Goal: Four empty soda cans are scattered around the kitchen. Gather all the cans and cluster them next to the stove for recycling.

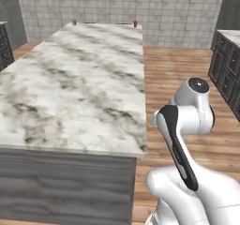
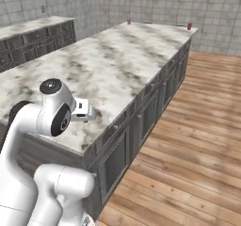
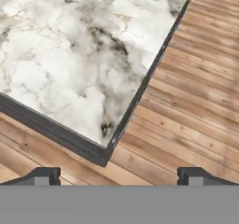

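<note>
Left base view: two small soda cans stand upright at the far end of the marble island counter, a purplish can near the far left corner and a red can near the far right corner, well apart from each other. Both lie straight ahead of the robot arm, the whole counter length away, long axes vertical; red one looks like the nearer side to the arm. Hand view: gripper points down over the counter's near corner and wooden floor, jaws spread wide, holding nothing, touching nothing. No stove visible. Base likely has to drive forward along the island first.
</note>
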Robot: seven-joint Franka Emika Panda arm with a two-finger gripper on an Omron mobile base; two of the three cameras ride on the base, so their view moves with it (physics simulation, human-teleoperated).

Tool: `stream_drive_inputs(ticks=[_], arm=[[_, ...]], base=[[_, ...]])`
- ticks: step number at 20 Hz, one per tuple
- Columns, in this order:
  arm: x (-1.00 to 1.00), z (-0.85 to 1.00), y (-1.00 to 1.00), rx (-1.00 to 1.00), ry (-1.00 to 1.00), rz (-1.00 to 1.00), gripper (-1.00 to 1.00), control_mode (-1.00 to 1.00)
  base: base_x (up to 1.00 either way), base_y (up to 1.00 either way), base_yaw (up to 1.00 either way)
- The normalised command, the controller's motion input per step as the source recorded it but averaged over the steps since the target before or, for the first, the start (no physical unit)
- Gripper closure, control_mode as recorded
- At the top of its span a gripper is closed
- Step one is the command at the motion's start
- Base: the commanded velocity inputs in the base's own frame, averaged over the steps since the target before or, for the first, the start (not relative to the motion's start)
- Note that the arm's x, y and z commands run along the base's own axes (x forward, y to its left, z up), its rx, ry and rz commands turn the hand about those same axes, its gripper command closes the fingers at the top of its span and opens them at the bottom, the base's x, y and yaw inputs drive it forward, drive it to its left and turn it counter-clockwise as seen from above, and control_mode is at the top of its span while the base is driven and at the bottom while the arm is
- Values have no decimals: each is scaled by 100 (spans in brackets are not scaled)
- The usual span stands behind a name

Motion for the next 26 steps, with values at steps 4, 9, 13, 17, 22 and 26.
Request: stream_drive_inputs(ticks=[4, 9, 13, 17, 22, 26], arm=[[0, 0, 0, 0, 0, 0, -100, 100], [0, 0, 0, 0, 0, 0, -100, 100], [0, 0, 0, 0, 0, 0, -100, 100], [0, 0, 0, 0, 0, 0, -100, 100], [0, 0, 0, 0, 0, 0, -100, 100], [0, 0, 0, 0, 0, 0, -100, 100]], base=[[0, -100, -5], [10, -87, -13], [35, -72, -24], [68, -63, -29], [78, -55, -27], [97, -38, -23]])
